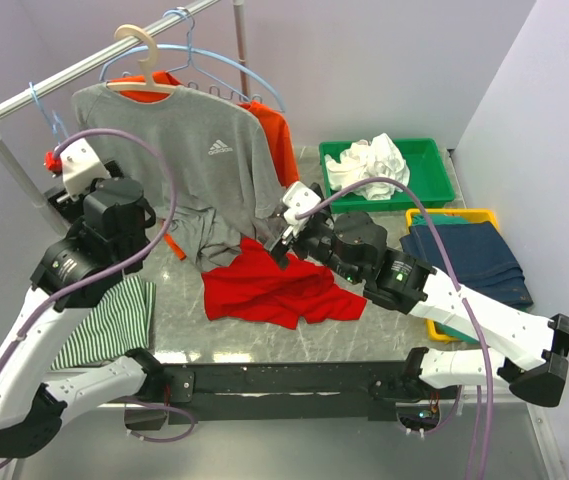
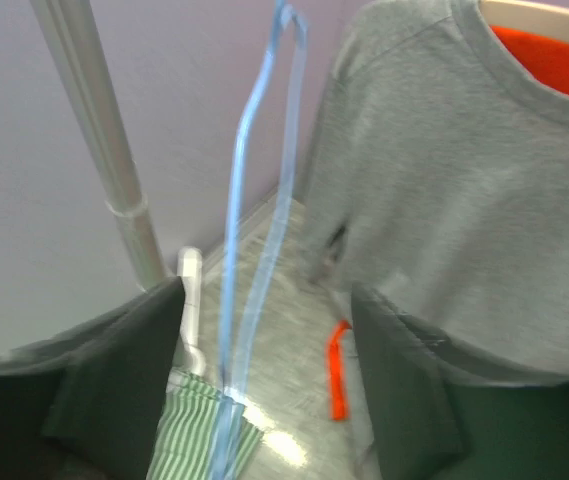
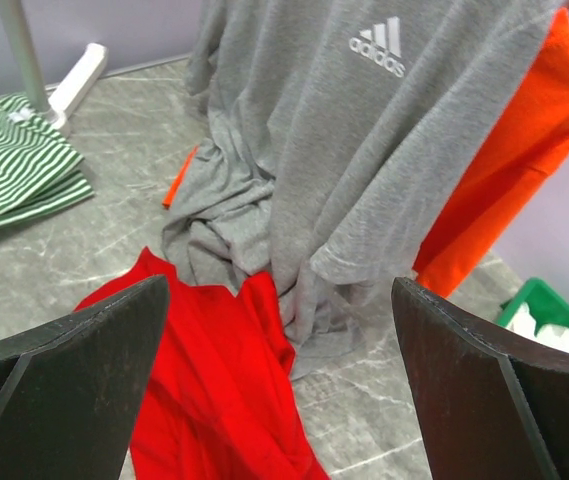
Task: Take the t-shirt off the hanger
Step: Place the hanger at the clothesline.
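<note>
A grey t-shirt with a white logo hangs on a wooden hanger from the rail. Its lower part lies bunched on the table. Behind it an orange t-shirt hangs on a light-blue hanger. My left gripper is left of the grey t-shirt's sleeve, its jaws apart and holding nothing. An empty blue hanger dangles in front of it. My right gripper is wide open above a red shirt, facing the grey hem.
A red shirt lies on the table's middle, a green-striped cloth at the near left. A green bin with white cloth and a yellow bin with blue jeans stand at the right. The rail's post rises at the left.
</note>
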`<state>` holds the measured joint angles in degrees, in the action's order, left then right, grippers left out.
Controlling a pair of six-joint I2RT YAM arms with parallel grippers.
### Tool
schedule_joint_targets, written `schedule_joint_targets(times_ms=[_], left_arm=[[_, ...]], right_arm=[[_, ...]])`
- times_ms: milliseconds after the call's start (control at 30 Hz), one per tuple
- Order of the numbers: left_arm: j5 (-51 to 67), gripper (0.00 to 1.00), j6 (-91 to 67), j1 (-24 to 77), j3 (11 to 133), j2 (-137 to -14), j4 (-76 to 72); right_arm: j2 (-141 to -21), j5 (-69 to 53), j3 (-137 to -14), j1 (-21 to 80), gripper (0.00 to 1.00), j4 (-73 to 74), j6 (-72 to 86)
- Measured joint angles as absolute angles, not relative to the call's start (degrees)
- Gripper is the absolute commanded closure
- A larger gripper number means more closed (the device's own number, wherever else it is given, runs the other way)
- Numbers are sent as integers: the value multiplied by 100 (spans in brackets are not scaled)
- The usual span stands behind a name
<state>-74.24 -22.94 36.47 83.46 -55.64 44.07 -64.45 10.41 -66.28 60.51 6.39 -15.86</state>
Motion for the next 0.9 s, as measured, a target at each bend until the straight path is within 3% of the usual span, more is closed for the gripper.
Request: schedule_joint_targets(times_ms=[67,133,367,900], left_arm=[[-7299,4,-2388,3647,8342,-5478,4515],[-7172,1,-2423,3647,8342,-5376,4578],[-6305,3,-2471,3647,8401,-4759,4807],[-3050,1,-2246,3647,9284,-4482,4875]], right_arm=[[-6445,1160,-6617,6051,0,642,-1538],[-6464,1323,-6598,6051,0,648,-1448],[-7249,1671,-6598,5948,0,823,-753],[-9601,349,-6549,5111,2,1295,779]])
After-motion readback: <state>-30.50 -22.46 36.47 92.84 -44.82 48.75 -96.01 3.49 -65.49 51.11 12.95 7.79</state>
